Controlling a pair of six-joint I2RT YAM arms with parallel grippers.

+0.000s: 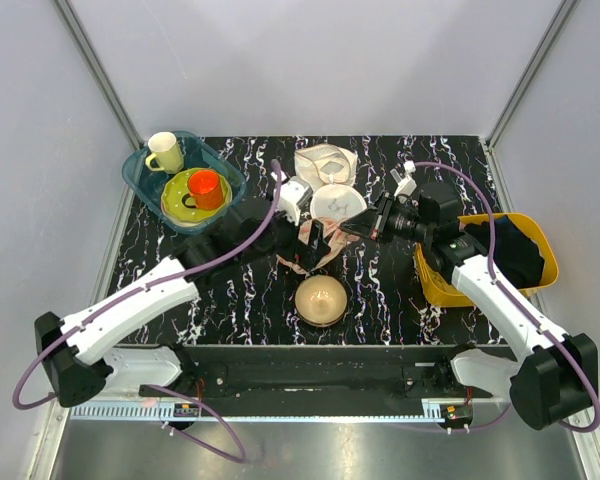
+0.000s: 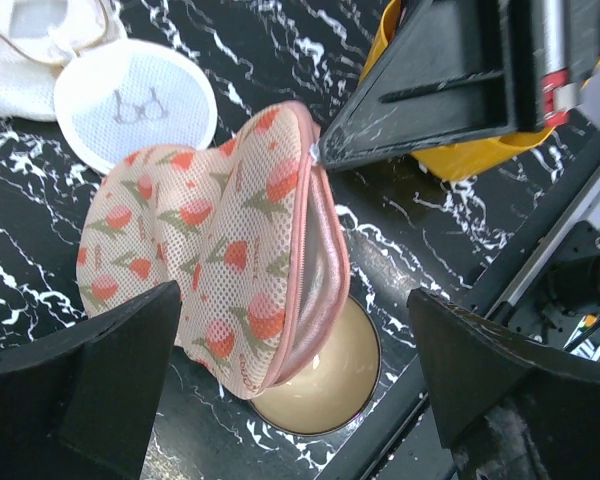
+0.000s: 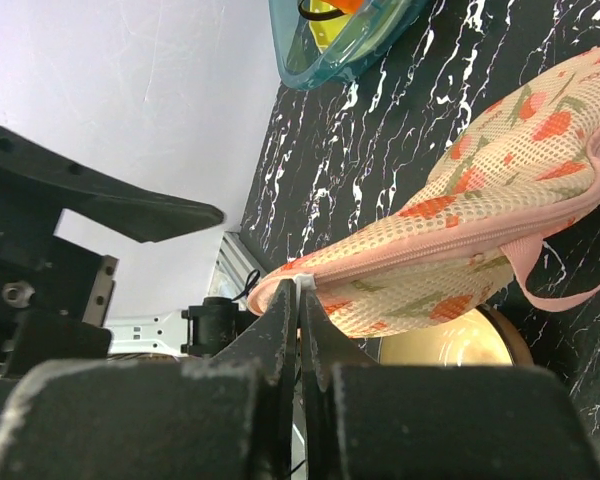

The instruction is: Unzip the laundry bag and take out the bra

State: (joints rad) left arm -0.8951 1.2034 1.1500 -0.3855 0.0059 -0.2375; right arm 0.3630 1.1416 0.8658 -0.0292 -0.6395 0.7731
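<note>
Right hand [image 3: 300,295] pinching laundry bag [image 2: 210,250] zipper pull [image 2: 313,150], left hand [image 2: 292,295] wide apart, bra icon [image 2: 138,105] on white disc [image 2: 85,95]

The laundry bag [image 2: 215,250] lies below the left gripper [image 2: 292,300], between its two fingers, and partly hides the bowl [image 2: 330,395] beside it. The right gripper [image 3: 300,295] touches the bag's end. Ahead of the left gripper, past the bag, lies the disc [image 2: 130,100].
</note>
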